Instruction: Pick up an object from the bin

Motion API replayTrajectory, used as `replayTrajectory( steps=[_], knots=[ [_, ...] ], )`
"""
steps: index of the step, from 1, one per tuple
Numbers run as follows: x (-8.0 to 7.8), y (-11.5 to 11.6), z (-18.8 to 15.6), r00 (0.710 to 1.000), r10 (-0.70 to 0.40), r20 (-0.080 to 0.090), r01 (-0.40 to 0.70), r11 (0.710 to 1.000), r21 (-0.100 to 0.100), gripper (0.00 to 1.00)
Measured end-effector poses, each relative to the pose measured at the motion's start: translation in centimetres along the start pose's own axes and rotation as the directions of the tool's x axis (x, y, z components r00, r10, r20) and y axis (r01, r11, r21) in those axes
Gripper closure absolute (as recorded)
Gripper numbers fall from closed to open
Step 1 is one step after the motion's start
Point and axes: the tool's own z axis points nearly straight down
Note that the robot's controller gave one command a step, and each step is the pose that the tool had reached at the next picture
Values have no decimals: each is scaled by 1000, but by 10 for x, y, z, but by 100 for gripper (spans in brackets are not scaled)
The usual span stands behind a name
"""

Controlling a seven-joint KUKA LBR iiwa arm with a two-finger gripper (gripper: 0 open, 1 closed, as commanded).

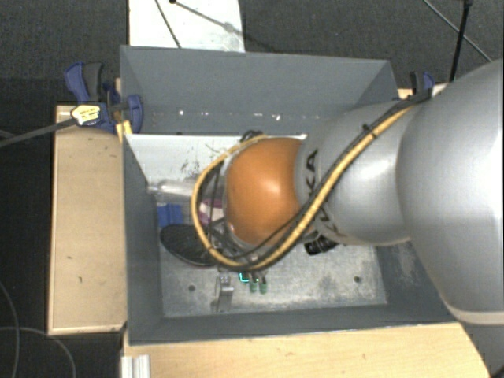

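Gripper (224, 290), state open or closed not discernible, sits low near the bin (260, 93) front wall; the black oval disc (183, 245) lies just beside it, toward the view's left.

Arm (378, 179) reaches in from the right, over the bin's (142, 290) middle. Left on the floor: a disc (183, 246), a block (168, 215) just behind it, a tube (169, 187) behind that.

Partial lettering "KA" (309, 166) on arm (394, 172).

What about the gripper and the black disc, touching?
Cannot tell. In the camera view cabling hides the black disc where the gripper is nearest.
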Motion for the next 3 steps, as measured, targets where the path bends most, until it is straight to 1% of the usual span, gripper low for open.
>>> replayTrajectory(
  steps=[1, 2, 3],
  knots=[
    [-58, 10, 57, 998, 62, 25, -62, 998, -10, 0],
    [-44, 5, 27, 971, -239, 14, 239, 971, 0, 0],
    [-105, 19, 55, 990, -138, -14, 138, 990, -2, 0]
  ],
)
